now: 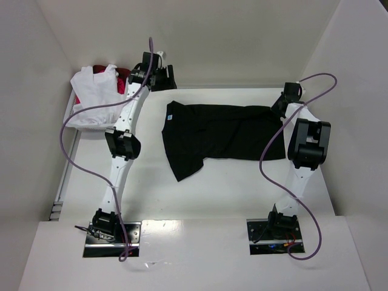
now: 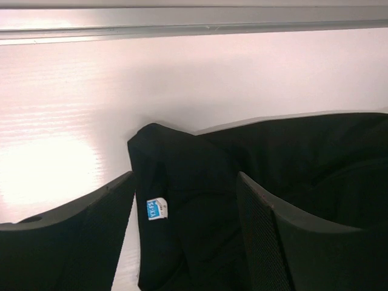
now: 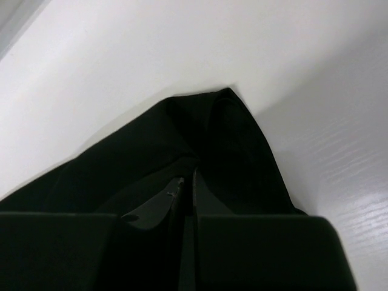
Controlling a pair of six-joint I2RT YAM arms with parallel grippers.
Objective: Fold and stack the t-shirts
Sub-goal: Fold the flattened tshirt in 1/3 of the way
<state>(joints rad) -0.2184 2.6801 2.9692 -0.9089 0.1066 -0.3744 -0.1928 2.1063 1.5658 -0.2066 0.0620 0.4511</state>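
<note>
The large black cloth t-shirt [image 1: 218,136] lies half-folded on the white table [image 1: 230,194]. The left gripper [image 2: 185,194] hangs wide open and empty over the collar corner. The right gripper [image 3: 188,177] is nearly closed at the hem corner, its hold unclear. Probably they are keeping the fold straight.

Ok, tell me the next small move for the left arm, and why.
Probably lower the left fingers and close them on the black t-shirt beside its blue label. They stand open just above that corner, holding nothing, while the right fingers sit nearly together at the opposite hem corner. The shirt lies folded in half, so both ends need gripping first.
</note>
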